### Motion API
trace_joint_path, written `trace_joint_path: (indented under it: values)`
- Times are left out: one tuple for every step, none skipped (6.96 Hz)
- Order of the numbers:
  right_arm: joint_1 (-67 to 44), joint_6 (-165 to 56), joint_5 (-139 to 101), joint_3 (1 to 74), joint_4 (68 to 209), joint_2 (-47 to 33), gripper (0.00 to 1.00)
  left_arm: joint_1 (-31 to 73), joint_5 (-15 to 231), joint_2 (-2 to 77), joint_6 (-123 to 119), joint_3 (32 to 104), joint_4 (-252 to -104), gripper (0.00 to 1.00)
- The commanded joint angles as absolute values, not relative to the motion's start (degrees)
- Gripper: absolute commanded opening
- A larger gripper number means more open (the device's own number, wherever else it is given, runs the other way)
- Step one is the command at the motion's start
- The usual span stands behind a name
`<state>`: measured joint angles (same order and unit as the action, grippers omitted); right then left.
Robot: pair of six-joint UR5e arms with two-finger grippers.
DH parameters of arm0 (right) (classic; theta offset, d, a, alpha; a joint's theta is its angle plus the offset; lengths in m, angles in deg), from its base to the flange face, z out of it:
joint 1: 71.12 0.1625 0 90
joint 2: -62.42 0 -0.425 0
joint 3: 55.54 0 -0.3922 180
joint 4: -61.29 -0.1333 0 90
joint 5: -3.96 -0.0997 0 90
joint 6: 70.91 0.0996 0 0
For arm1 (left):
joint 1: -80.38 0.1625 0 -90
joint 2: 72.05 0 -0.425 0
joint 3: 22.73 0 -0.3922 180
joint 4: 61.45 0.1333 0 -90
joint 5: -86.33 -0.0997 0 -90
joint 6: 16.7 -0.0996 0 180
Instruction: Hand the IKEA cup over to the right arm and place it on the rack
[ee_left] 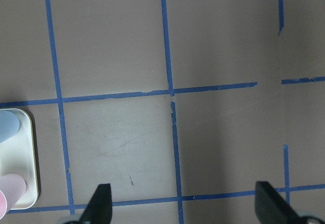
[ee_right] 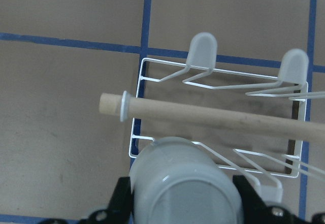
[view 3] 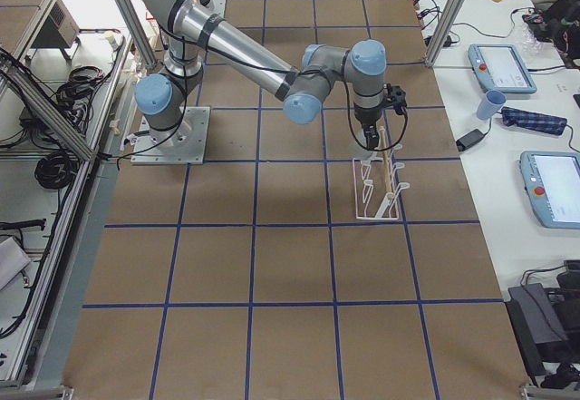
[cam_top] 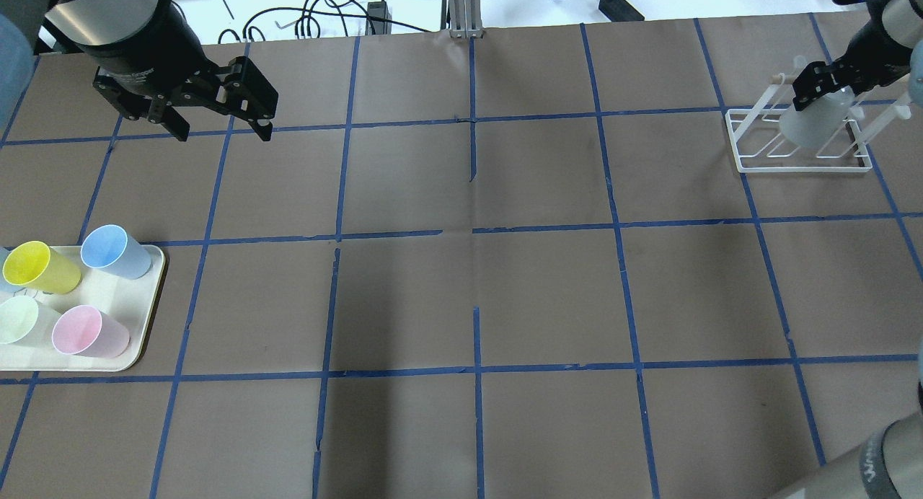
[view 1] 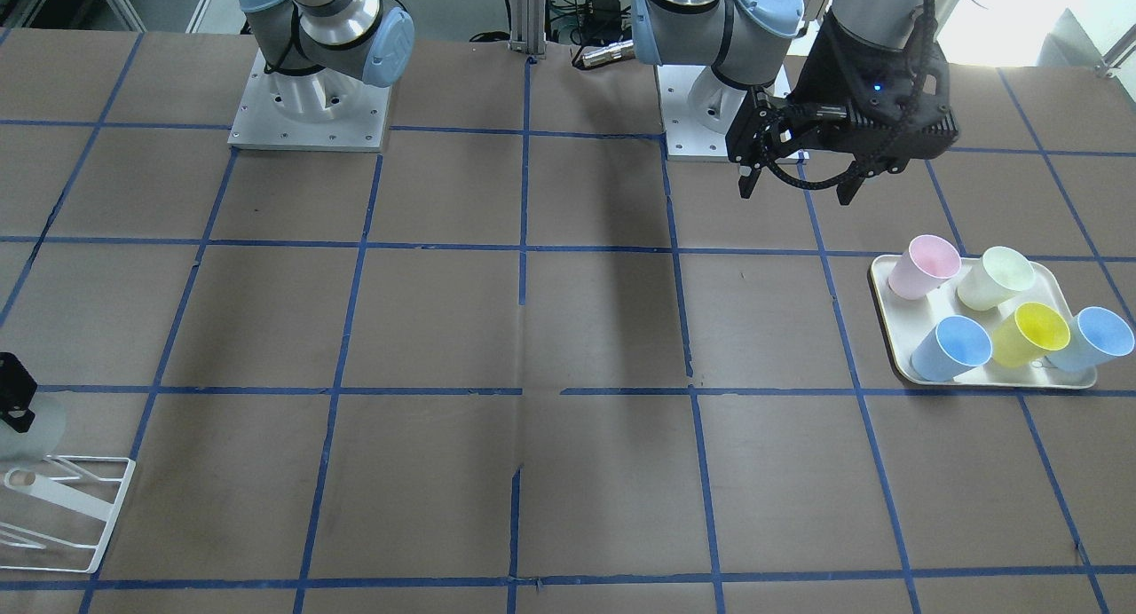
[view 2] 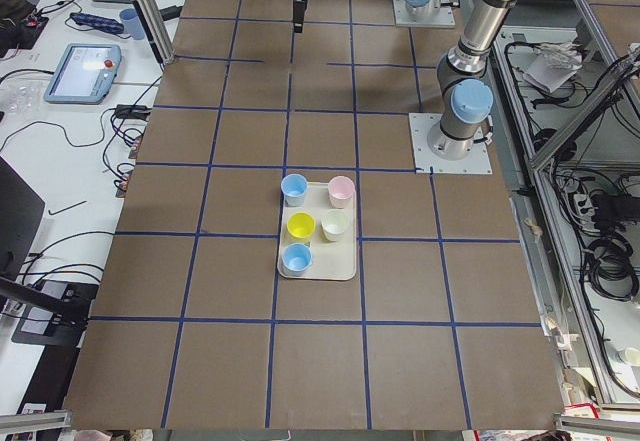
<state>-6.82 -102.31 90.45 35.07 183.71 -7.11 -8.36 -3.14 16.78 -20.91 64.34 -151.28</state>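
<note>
The pale grey IKEA cup (cam_top: 815,120) hangs mouth-down over the white wire rack (cam_top: 800,160) at the far right of the table. My right gripper (cam_top: 822,88) is shut on it. In the right wrist view the cup's base (ee_right: 185,183) sits between the black fingers (ee_right: 122,203), over the near row of the rack's prongs (ee_right: 218,76). I cannot tell whether the cup rests on a prong. The cup (view 1: 31,423) and rack (view 1: 71,507) also show at the front view's left edge. My left gripper (cam_top: 223,133) is open and empty, above bare table.
A cream tray (cam_top: 140,340) at the left edge holds a yellow cup (cam_top: 40,267), a pink one, a cream-green one and light blue ones (cam_top: 115,252). A wooden dowel (ee_right: 213,117) runs across the rack. Blue tape lines grid the brown table.
</note>
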Motion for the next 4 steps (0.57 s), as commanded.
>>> trace_joint_path:
  values:
    - [-6.8,-102.0,90.4,34.7,183.2,-6.7,0.99,-8.6,-3.1,17.2,-19.3,64.3,-151.0,1.0]
    - [-6.8,-101.9,90.4,34.5,182.8,-6.7,1.0,-8.7,-3.1,16.6,-19.2,65.3,-151.1,1.0]
    - [-6.8,-101.9,90.4,34.5,182.6,-7.0,1.0,-8.6,-3.1,17.8,-19.4,64.2,-150.7,1.0]
    - [-6.8,-101.8,90.4,34.3,179.5,-7.9,1.0,-8.6,-3.0,17.7,-19.3,64.3,-150.7,1.0]
